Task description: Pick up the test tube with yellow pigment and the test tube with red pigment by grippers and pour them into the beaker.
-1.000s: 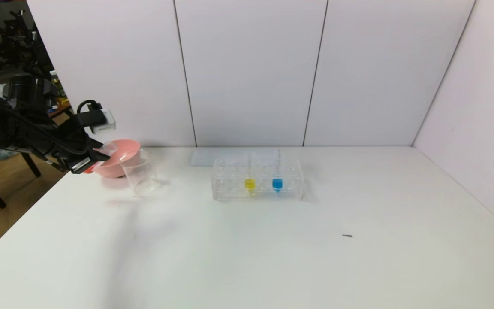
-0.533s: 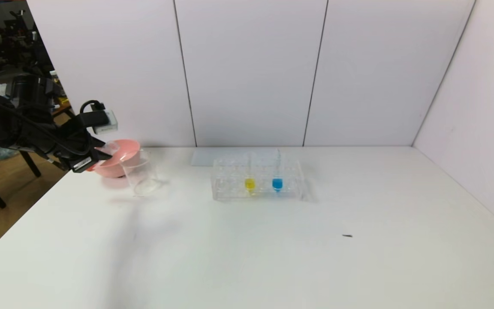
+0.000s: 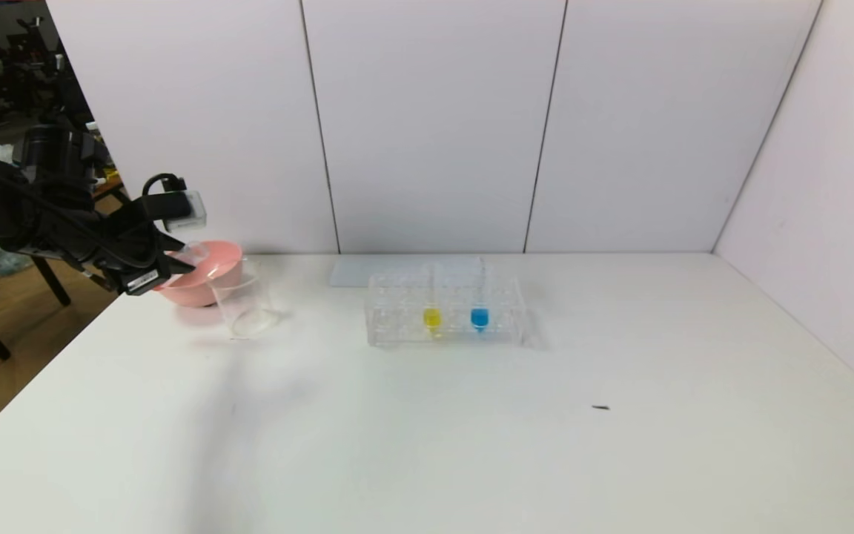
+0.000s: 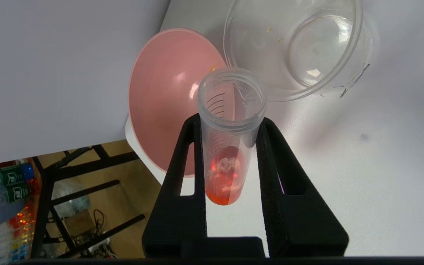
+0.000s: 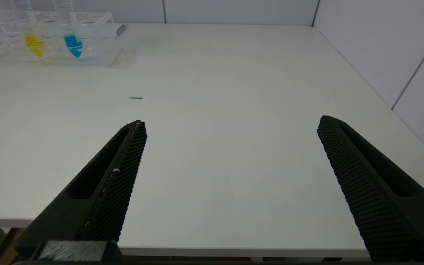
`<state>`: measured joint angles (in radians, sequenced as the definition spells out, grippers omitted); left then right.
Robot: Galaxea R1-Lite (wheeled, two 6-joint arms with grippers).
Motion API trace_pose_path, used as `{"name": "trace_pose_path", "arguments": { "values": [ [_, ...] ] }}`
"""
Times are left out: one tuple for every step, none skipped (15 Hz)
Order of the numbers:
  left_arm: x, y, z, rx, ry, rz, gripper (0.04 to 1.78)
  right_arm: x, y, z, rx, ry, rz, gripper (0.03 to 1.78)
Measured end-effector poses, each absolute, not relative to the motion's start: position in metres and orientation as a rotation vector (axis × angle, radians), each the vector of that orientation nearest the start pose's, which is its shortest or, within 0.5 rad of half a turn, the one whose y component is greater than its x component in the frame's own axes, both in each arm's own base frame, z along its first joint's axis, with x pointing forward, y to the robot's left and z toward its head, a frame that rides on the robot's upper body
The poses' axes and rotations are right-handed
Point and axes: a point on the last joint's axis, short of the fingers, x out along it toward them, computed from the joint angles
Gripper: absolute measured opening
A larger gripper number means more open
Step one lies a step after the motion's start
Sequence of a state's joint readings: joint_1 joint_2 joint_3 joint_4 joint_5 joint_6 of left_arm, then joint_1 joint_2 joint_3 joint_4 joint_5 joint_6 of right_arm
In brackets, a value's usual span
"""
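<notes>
My left gripper (image 4: 230,121) is shut on the test tube with red pigment (image 4: 226,173), which lies tilted with its open mouth toward the beaker (image 4: 296,48). The red liquid sits at the tube's rounded bottom, between the fingers. In the head view the left gripper (image 3: 167,265) hovers at the table's far left, over the pink bowl, with the tube mouth (image 3: 193,256) just short of the clear beaker (image 3: 243,300). The test tube with yellow pigment (image 3: 432,317) stands in the rack. My right gripper (image 5: 230,123) is open over the table's near edge, holding nothing.
A pink bowl (image 3: 204,280) stands touching the beaker's far-left side, near the table's left edge. The clear rack (image 3: 397,315) in mid-table also holds a blue-liquid tube (image 3: 480,317). A flat pale sheet (image 3: 368,271) lies behind the rack. A small dark speck (image 3: 600,407) lies right of centre.
The left gripper has edged toward the beaker with the red tube. Everything else is unmoved.
</notes>
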<state>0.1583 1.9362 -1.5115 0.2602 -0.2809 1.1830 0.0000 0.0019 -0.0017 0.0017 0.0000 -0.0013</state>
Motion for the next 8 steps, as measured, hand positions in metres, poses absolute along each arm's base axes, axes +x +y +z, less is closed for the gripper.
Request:
{"name": "trace_pose_path", "arguments": {
  "values": [
    [0.3721,0.0523,0.2136,0.985,0.523,-0.502,0.44,-0.0228,0.0,0.0758,-0.001,0.002,0.0,1.7],
    [0.3716,0.0508,0.2145,0.981,0.537,-0.516,0.44,-0.0228,0.0,0.0758,-0.001,0.002,0.0,1.7],
    [0.3715,0.0497,0.2151,0.977,0.549,-0.526,0.44,-0.0228,0.0,0.0758,-0.001,0.002,0.0,1.7],
    [0.372,0.0488,0.2159,0.978,0.549,-0.531,0.44,-0.0228,0.0,0.0758,-0.001,0.002,0.0,1.7],
    [0.3732,0.0478,0.2161,0.982,0.548,-0.532,0.44,-0.0228,0.0,0.0758,-0.001,0.002,0.0,1.7],
    [0.3742,0.0472,0.2164,0.987,0.545,-0.534,0.44,-0.0228,0.0,0.0758,-0.002,0.002,0.0,1.7],
    [0.3749,0.0466,0.2164,0.999,0.542,-0.539,0.44,-0.0228,0.0,0.0758,-0.001,0.002,0.0,1.7],
    [0.3752,0.0461,0.2163,1.006,0.546,-0.546,0.44,-0.0228,0.0,0.0758,-0.001,0.002,0.0,1.7]
  ]
}}
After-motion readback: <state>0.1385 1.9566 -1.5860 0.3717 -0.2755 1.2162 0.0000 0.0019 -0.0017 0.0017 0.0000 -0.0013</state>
